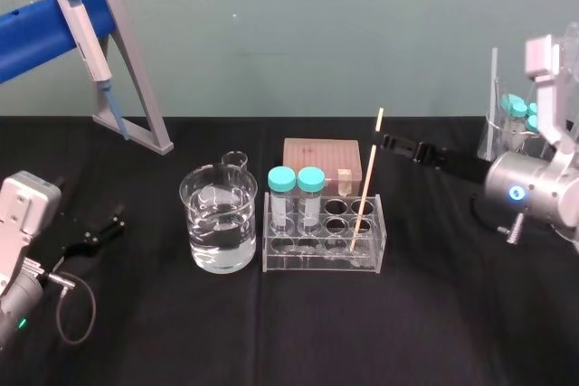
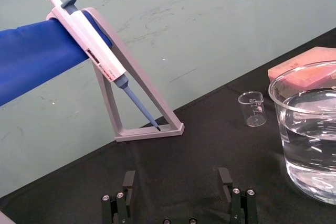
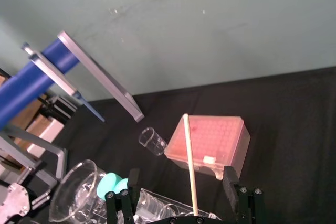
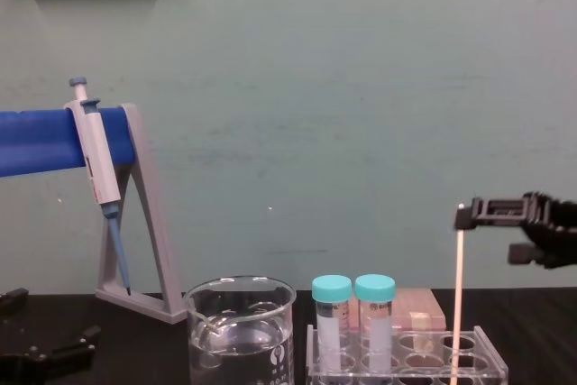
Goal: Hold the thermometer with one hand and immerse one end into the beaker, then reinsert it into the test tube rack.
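Note:
The thermometer (image 1: 365,180) is a thin cream rod standing tilted in a right-hand hole of the clear test tube rack (image 1: 271,261). My right gripper (image 1: 391,143) hovers at its upper end, open. In the right wrist view the thermometer (image 3: 190,171) runs between the two fingers (image 3: 231,187) without touching either. From the chest, the right gripper (image 4: 487,233) reaches in from the right at the rod's (image 4: 457,299) top. The beaker (image 1: 219,223), partly filled with water, stands left of the rack. My left gripper (image 2: 177,182) rests open near the table's left side, left of the beaker (image 2: 310,140).
Two teal-capped tubes (image 1: 297,196) stand in the rack's left holes. Behind it are a pink tip box (image 1: 323,158) and a small empty beaker (image 1: 234,161). A pipette (image 1: 86,24) hangs on a grey stand (image 1: 140,79) at the back left. More capped tubes (image 1: 516,110) stand far right.

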